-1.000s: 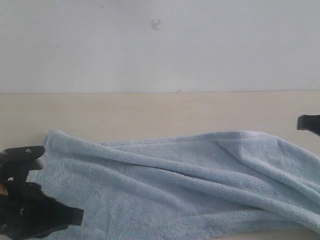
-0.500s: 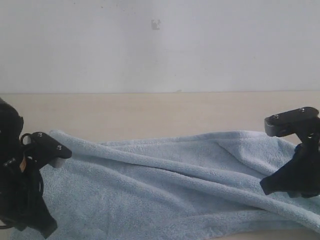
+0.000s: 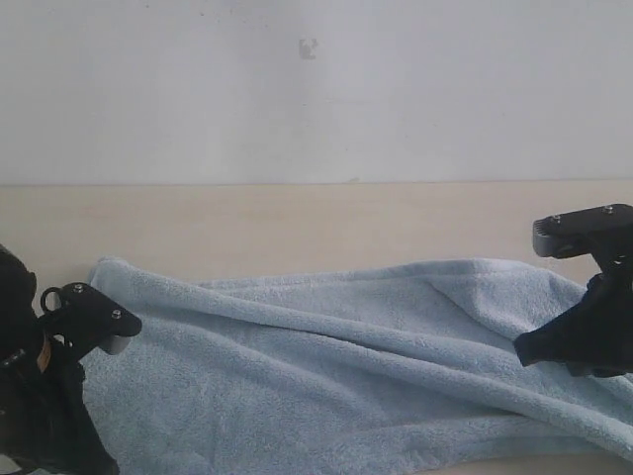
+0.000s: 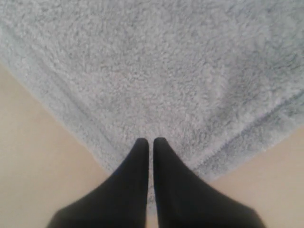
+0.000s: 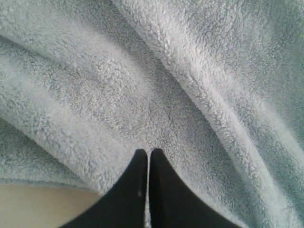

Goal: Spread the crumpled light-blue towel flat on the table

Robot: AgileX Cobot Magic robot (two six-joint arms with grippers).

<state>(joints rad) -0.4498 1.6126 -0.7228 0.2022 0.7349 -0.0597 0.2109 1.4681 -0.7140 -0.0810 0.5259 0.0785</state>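
Observation:
The light-blue towel [image 3: 326, 366] lies stretched across the table [image 3: 297, 223], with long diagonal folds running along it. My left gripper [image 4: 151, 141] is shut, its tips over a hemmed corner of the towel [image 4: 156, 71], with bare table [image 4: 28, 156] on both sides. In the exterior view the left arm [image 3: 45, 396] stands at the towel's left end. My right gripper [image 5: 148, 152] is also shut, over thick folds of the towel [image 5: 166, 71] near its edge. In the exterior view its tips [image 3: 521, 352] point at the towel's right end. Neither gripper pinches any cloth.
A white-grey wall [image 3: 316, 89] rises behind the table's far edge. Bare table runs along the back, between the towel and the wall. A strip of table [image 5: 38, 204] shows beside the towel's edge under the right gripper.
The right arm has come into view from the right and settled over the towel's right end. The left arm has swung round at the left end. The towel's folds look the same.

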